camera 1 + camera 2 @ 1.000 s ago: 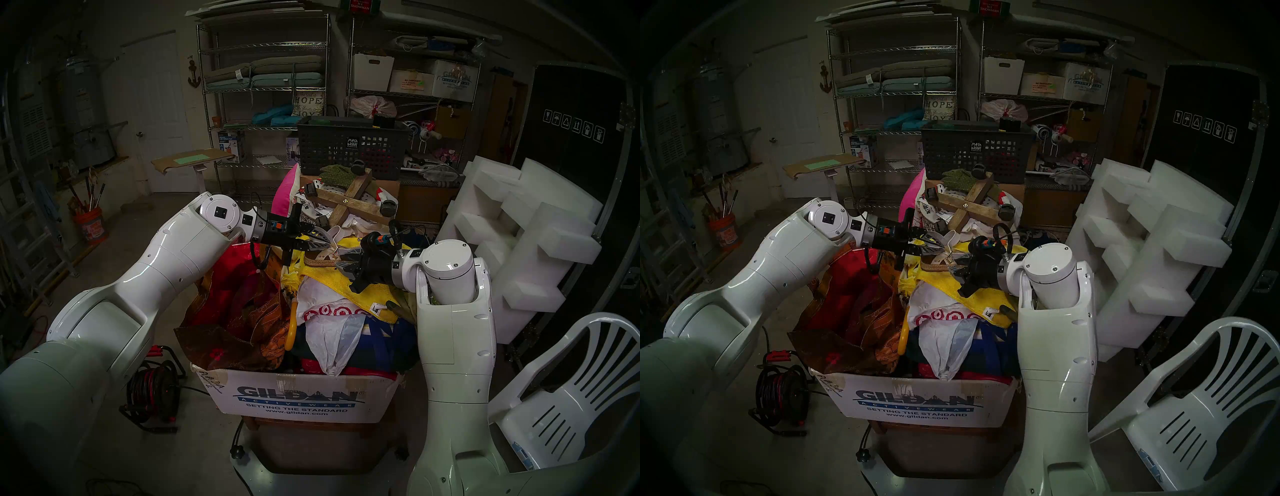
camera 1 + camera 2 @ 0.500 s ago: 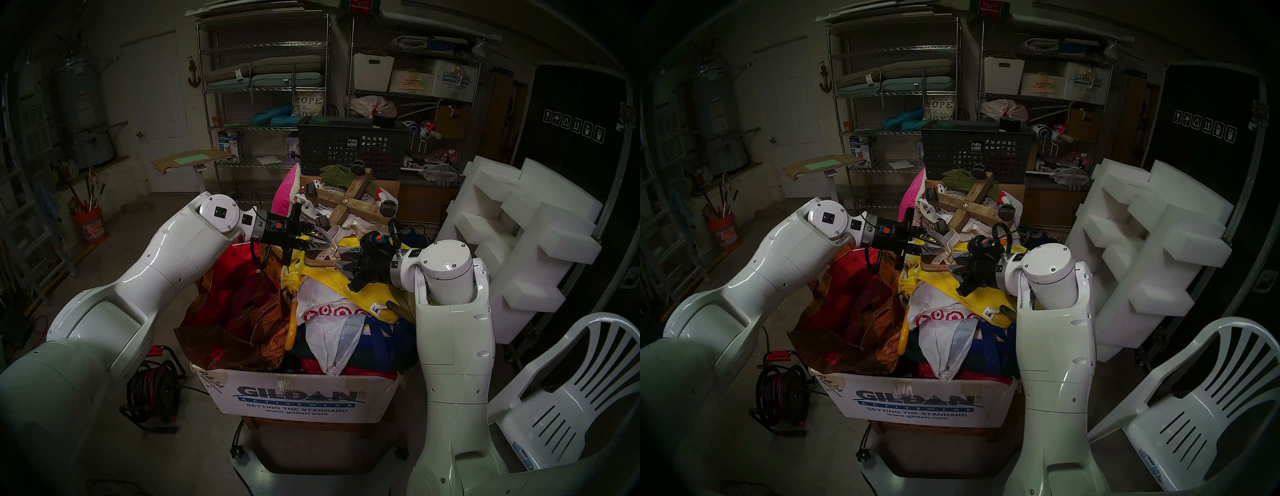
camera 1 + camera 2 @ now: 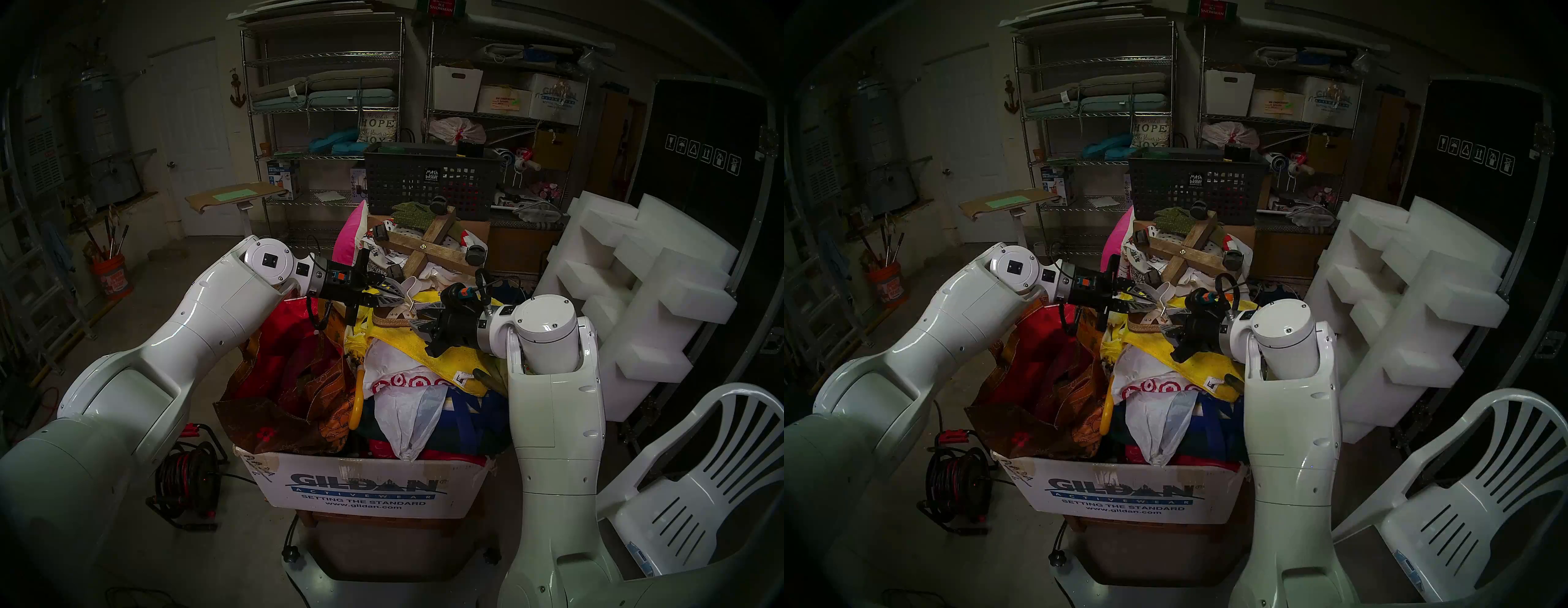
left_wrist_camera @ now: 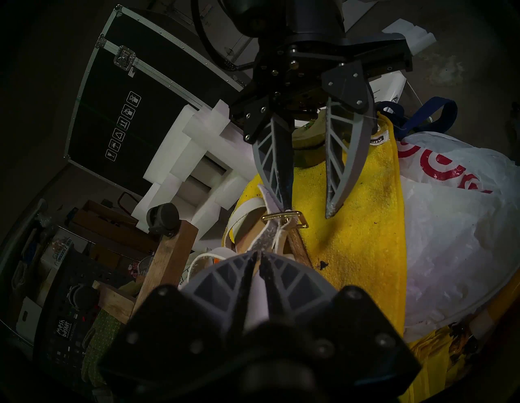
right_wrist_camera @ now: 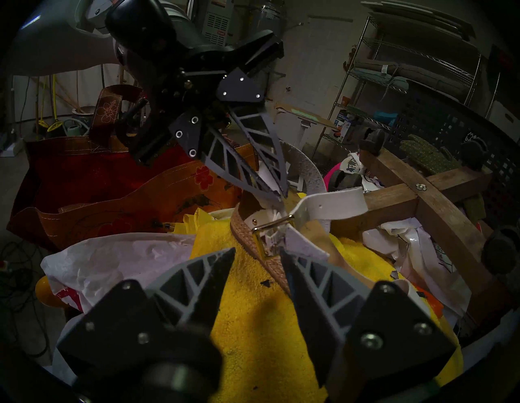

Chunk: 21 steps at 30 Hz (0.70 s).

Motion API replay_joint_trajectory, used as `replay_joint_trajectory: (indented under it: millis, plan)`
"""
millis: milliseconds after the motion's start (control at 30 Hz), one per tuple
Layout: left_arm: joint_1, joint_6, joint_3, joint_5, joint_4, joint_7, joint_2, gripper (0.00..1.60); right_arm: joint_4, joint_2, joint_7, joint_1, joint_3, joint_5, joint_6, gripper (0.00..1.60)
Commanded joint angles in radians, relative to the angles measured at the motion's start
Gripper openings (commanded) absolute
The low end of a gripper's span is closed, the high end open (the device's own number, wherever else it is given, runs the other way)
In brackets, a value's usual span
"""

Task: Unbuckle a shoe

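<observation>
The cream-white shoe [image 3: 394, 316] lies on a yellow towel [image 3: 407, 350] atop a full cardboard box. Its woven sole edge [image 5: 253, 244] and gold buckle [image 5: 270, 233] show in the right wrist view. My left gripper [image 4: 257, 254] is shut on a white strap of the shoe, just behind the buckle [image 4: 284, 218]. A loose white strap end [image 5: 332, 204] points away from the buckle. My right gripper [image 5: 257, 252] stands open facing the left gripper [image 5: 282, 195], its jaws either side of the buckle. One right fingertip [image 4: 285, 205] touches the strap beside the buckle.
The Gildan box [image 3: 365, 488] holds red tote bags [image 3: 288, 361] and a white plastic bag [image 3: 403, 382]. Behind the shoe lie a wooden cross with caster wheels [image 3: 428, 250], green gloves [image 3: 413, 211] and a black mesh basket [image 3: 428, 182]. Foam blocks [image 3: 636, 276] and a white chair [image 3: 700, 488] stand at right.
My right gripper has opened a little wider and edged slightly toward the buckle. The left gripper has kept its hold on the strap without moving.
</observation>
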Motion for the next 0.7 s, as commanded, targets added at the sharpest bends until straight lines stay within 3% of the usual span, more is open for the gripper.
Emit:
replay_joint_trajectory:
  millis: [0,333,533,667]
  plan:
    - [-0.027,0.0,-0.008,-0.004,-0.003,-0.001,-0.007,0.68,-0.013,-0.011,0.005,0.019,0.007,0.034,0.001,1.02]
    - [-0.024,0.004,-0.009,-0.004,-0.011,-0.001,-0.006,0.68,-0.018,-0.014,-0.001,0.021,0.018,0.064,0.021,0.9]
    - [-0.02,0.008,-0.011,-0.006,-0.019,-0.001,-0.003,0.68,-0.018,-0.014,-0.007,0.021,0.018,0.066,0.026,0.91]
    - [-0.016,0.011,-0.012,-0.008,-0.026,-0.001,0.002,0.68,-0.014,-0.014,-0.012,0.02,0.011,0.066,0.029,1.01]
